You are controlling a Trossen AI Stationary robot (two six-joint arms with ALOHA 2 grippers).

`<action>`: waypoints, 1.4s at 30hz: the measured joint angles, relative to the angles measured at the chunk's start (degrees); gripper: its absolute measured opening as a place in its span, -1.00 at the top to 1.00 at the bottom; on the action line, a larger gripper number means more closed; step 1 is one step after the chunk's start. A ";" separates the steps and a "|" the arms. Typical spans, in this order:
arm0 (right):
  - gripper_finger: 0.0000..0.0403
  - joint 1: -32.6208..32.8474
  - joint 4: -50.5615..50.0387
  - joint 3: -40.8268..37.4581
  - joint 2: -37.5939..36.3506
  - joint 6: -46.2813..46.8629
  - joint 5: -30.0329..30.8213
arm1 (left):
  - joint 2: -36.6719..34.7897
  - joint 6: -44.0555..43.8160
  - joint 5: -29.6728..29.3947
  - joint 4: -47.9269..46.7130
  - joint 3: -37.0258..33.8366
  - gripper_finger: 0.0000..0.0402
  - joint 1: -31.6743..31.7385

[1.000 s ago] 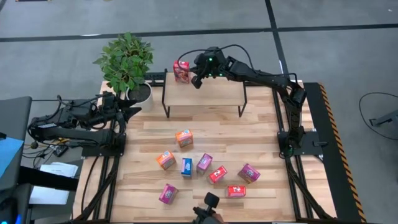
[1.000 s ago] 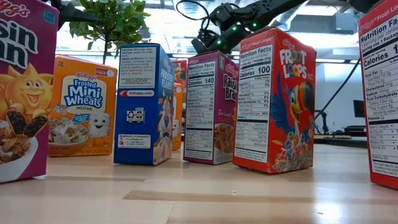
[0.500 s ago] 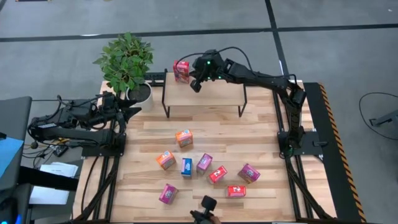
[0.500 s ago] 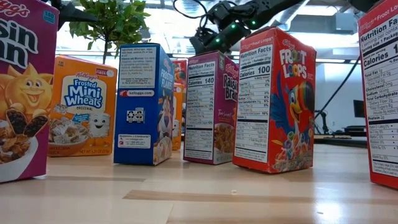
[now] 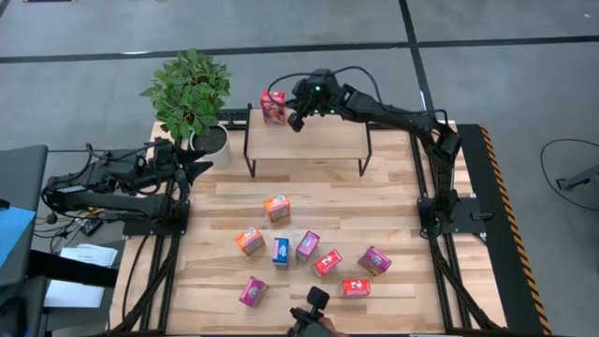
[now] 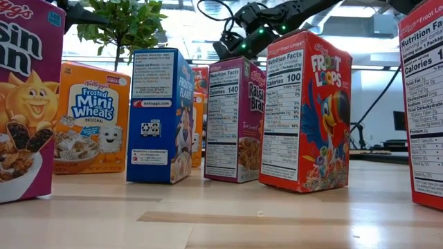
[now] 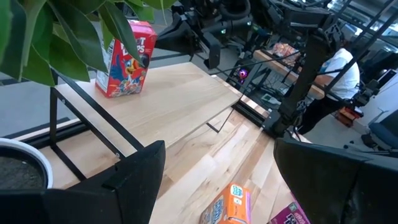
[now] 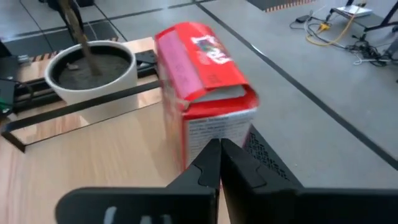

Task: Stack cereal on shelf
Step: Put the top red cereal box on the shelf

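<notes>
From above, I saw the right pincer [image 5: 298, 119] over the back left corner of the shelf [image 5: 323, 140], just beside a red box [image 5: 273, 106] that stood upright there. The left pincer [image 5: 199, 166] waited high at the left edge of the surface [image 5: 215, 220], beside the plant [image 5: 190, 92]. Eight more boxes stood on the surface in front of the shelf: an orange box [image 5: 277, 207] nearest it, then another orange one [image 5: 249, 241], a blue box [image 5: 281, 251], purple ones and red ones, all well apart from the shelf.

At surface height, the blue box [image 6: 162, 116] stood upright between an orange box [image 6: 91, 117] and a purple box [image 6: 235, 119], with a red box [image 6: 305, 111] to the right. The right arm showed high behind them; I could not tell its fingers from here.

Through the left wrist, I saw the left fingers [image 7: 138, 180] spread wide with nothing between them. The red box [image 7: 126, 58] stood upright at the shelf's [image 7: 168, 99] far corner, the right arm close behind it.

Through the right wrist, the right fingers [image 8: 208, 163] were pressed together, tips meeting, holding nothing. The red box [image 8: 205, 106] stood just beyond them, apart from the tips, with the plant's white pot [image 8: 93, 71] farther off.
</notes>
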 joint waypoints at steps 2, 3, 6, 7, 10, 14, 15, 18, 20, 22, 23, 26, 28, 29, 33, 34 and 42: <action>0.86 -0.05 -1.32 0.00 0.00 0.48 0.06 | 0.01 0.00 0.02 0.00 0.00 -0.45 0.00; 0.87 -0.07 -2.29 0.00 0.00 0.48 0.16 | 0.00 -0.02 0.02 -0.06 0.00 -0.45 -0.01; 0.90 0.05 -3.16 0.00 0.02 0.46 0.00 | 0.01 0.02 0.01 -0.50 0.00 -0.45 -0.01; 0.91 0.21 -3.08 0.00 0.02 0.44 -0.01 | 0.00 0.11 0.00 -0.46 0.00 -0.45 0.02; 0.89 1.11 -1.25 0.08 1.29 0.03 0.05 | -0.01 0.02 0.00 -0.80 0.00 -0.45 0.00; 0.84 1.03 -0.75 -0.28 2.25 0.66 -0.19 | -0.01 -0.04 -0.02 -0.85 0.00 -0.45 0.01; 0.83 1.08 0.55 0.09 2.67 0.54 -0.01 | -0.01 -0.02 -0.09 -0.87 0.00 -0.45 0.00; 0.84 0.81 -0.42 -0.05 3.25 0.72 0.01 | -0.01 -0.08 -0.50 -0.89 0.00 -0.45 0.01; 0.85 0.87 -0.31 -0.13 3.63 0.70 0.03 | -0.01 -0.13 -0.48 -0.91 0.00 -0.45 0.00; 0.87 1.00 0.37 -0.06 3.36 0.72 0.02 | -0.01 -0.24 -0.50 -0.92 0.00 -0.45 0.00; 0.88 1.08 0.57 0.04 3.22 0.72 -0.09 | -0.01 -0.53 -0.51 -0.92 0.00 -0.45 -0.01; 0.89 1.26 -0.39 0.00 3.04 2.03 -2.89 | -0.01 -0.61 -0.61 -1.11 0.00 -0.45 0.02; 0.89 1.53 -0.52 -0.02 2.77 3.55 -5.64 | -0.01 -0.61 -0.69 -1.09 0.00 -0.45 0.00; 0.88 1.82 -0.11 0.00 2.73 3.86 -6.37 | -0.01 -0.61 -0.69 -1.11 0.00 -0.45 0.02; 0.85 3.33 -0.39 0.00 2.81 3.15 -6.18 | -0.01 -0.57 -1.15 -1.14 0.00 -0.45 -0.01; 0.85 3.64 0.09 0.00 2.82 2.94 -5.98 | -0.01 -0.55 -1.20 -1.14 0.00 -0.45 0.02; 0.91 2.85 5.66 0.00 2.80 2.42 -5.82 | -0.01 -0.59 -1.33 -1.16 0.00 -0.45 0.01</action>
